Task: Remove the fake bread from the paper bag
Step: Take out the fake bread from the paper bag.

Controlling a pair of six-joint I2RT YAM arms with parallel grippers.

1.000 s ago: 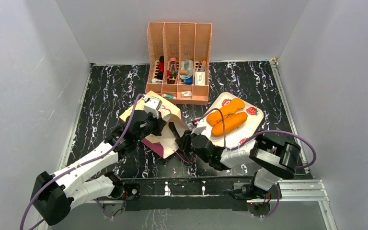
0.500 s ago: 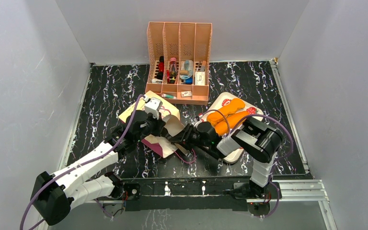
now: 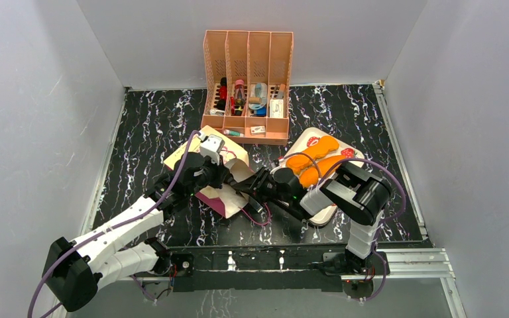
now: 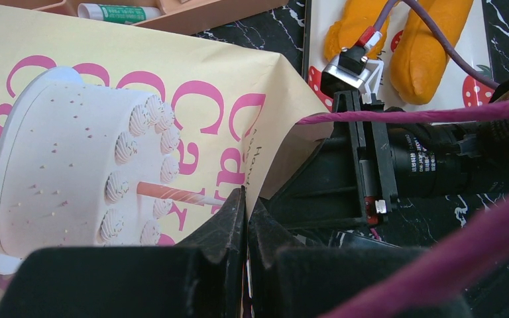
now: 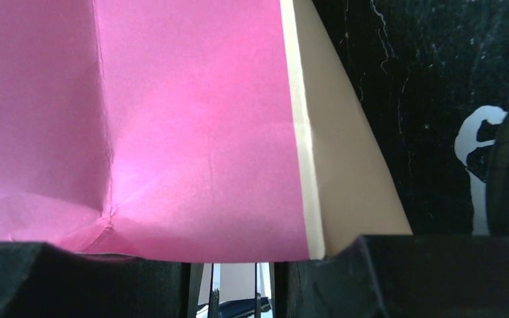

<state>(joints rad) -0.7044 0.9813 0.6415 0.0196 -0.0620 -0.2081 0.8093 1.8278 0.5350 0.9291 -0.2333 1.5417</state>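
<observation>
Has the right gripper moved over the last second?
Yes. The right gripper has moved up the view, toward the organiser, at the bag mouth. Its arm now covers more of the plate.

The paper bag (image 5: 192,132) fills most of the right wrist camera's view, its magenta surface lit bright pink and marked by a vertical fold at left and a pinched crease low down. A narrow cream strip runs down the magenta's right edge, and beyond it a beige panel widens toward the bottom. The black, white-veined table (image 5: 431,73) shows at upper right, with a curved white shape (image 5: 475,152) near the right border, too partial to identify. Along the bottom, the right gripper (image 5: 232,285) shows its black fingers (image 5: 437,278) apart, a narrow pale gap between them just beneath the bag's lower edge.
</observation>
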